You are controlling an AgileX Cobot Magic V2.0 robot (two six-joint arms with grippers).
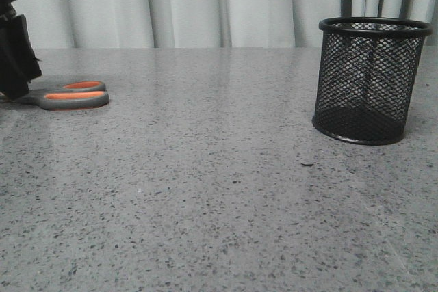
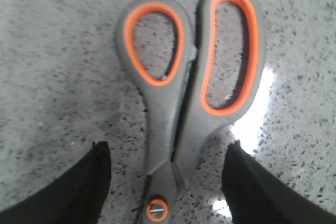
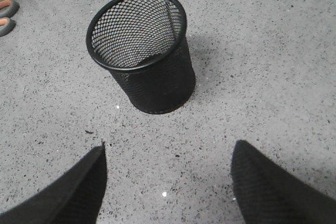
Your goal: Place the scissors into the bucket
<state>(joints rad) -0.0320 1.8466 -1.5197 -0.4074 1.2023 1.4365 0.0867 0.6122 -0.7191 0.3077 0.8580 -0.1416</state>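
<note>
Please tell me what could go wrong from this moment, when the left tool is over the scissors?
1. The scissors lie flat on the table, and the open left tool straddles the narrow neck near the pivot; the fingers may slip off.
2. The bucket stands far across the table and looks light; blades catching its rim could tip it, since the open right tool is not holding it.

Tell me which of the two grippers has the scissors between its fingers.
The left gripper: its open black fingers straddle the grey, orange-lined scissors lying flat on the speckled table. The right gripper hangs open before the black wire-mesh bucket.
</note>
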